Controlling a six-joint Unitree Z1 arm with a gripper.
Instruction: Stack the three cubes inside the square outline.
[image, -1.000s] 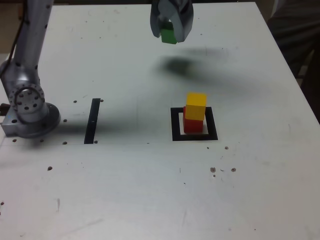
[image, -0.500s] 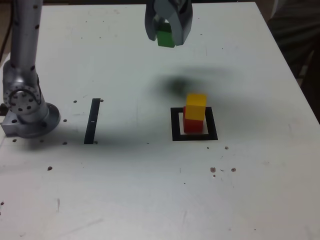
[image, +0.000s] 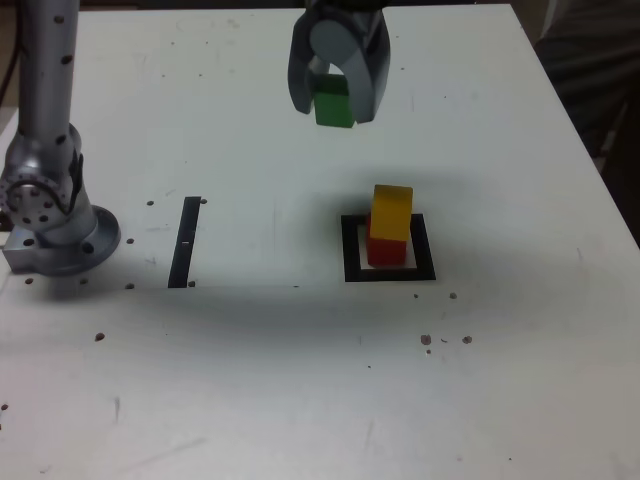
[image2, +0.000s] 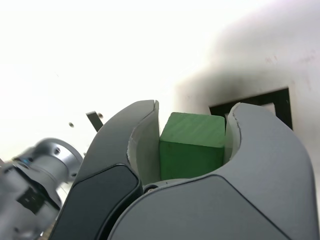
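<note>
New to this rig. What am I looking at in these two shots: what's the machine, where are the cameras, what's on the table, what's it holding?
It is a single robot arm bolted to a white table; its base sits at the exterior view's left. One camera looks at the table from off the arm, the other rides on the wrist. The gripper is shut on a green cube, seen close up between the jaws in the wrist view. On the table, a yellow cube sits on a red cube inside a black square outline. A thin black strip lies apart.
</note>
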